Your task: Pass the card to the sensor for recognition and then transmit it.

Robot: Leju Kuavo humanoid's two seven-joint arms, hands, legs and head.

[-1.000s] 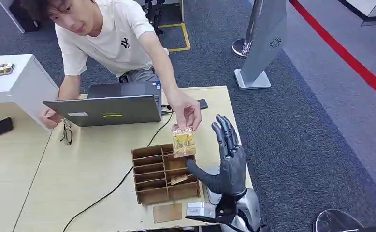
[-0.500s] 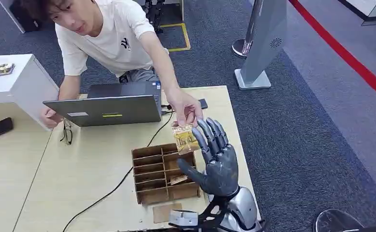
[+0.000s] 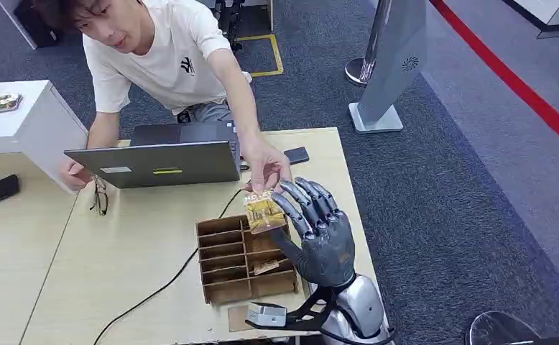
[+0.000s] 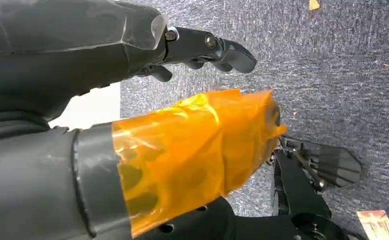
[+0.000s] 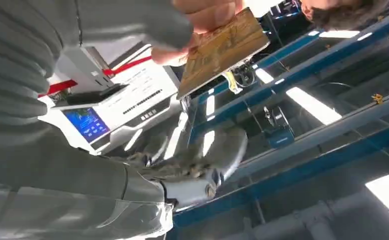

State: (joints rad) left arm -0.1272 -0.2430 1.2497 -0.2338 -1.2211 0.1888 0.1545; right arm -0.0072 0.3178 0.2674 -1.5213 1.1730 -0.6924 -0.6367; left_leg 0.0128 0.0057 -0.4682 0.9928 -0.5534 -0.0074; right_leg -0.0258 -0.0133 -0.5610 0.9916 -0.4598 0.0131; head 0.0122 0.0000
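A: Compared with a second ago, you can see the right hand point(image 3: 318, 233) has tipped forward toward the card point(image 3: 264, 212), and the person's hand point(image 3: 264, 167) has brought the card lower and leftward, against the robot's fingers.

B: Who holds it in the head view?

A: The person's hand pinches its top edge. The robot's fingers are spread and touch the card; I cannot tell whether they grip it. It hangs over the wooden divider box point(image 3: 223, 267) near the table's right edge point(image 3: 351, 208). The open laptop point(image 3: 158, 162) sits by the far edge; its stickers are unreadable to you. The person's white shirt bears a small dark logo.

B: Left wrist view?

A: The left hand point(image 4: 202, 50) hangs over grey carpet, fingers loosely apart, holding nothing, its thumb wrapped in orange tape.

B: Right wrist view?

A: The card point(image 5: 221, 48) is tilted, pinched by the person's fingers. A white machine with a blue screen point(image 5: 88, 123) shows; its text is too small.
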